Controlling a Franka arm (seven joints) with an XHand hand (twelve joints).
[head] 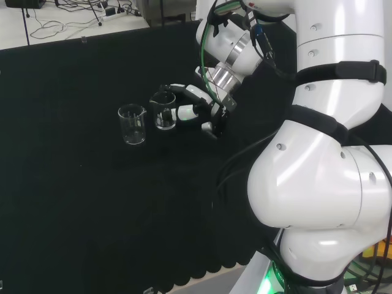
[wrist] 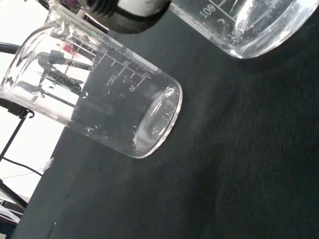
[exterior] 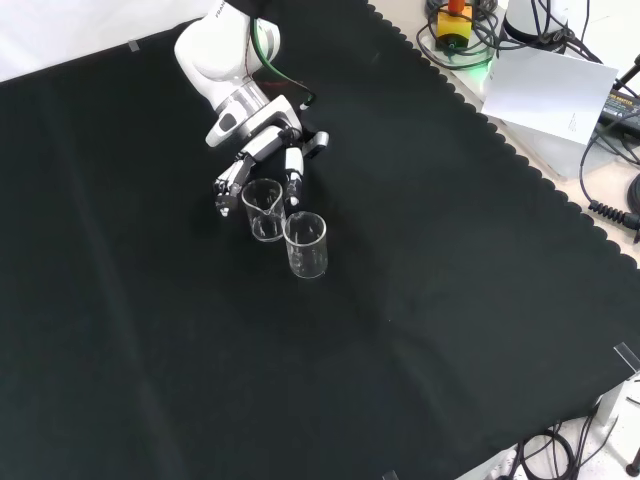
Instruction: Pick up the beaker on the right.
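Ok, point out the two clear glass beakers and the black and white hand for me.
Clear glass beaker by the hand [head: 164, 113], head view, its wall.
Other clear glass beaker [head: 132, 125], head view, its wall.
Black and white hand [exterior: 262, 143], front view, its back.

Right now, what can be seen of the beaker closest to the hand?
The beaker nearest the hand is clear glass with a pouring spout and printed graduation marks, upright on the black cloth and apparently empty. The hand reaches around it, fingers curving on both sides; whether they touch the glass cannot be told. A second, similar beaker stands just beside it, to its left in the head view.
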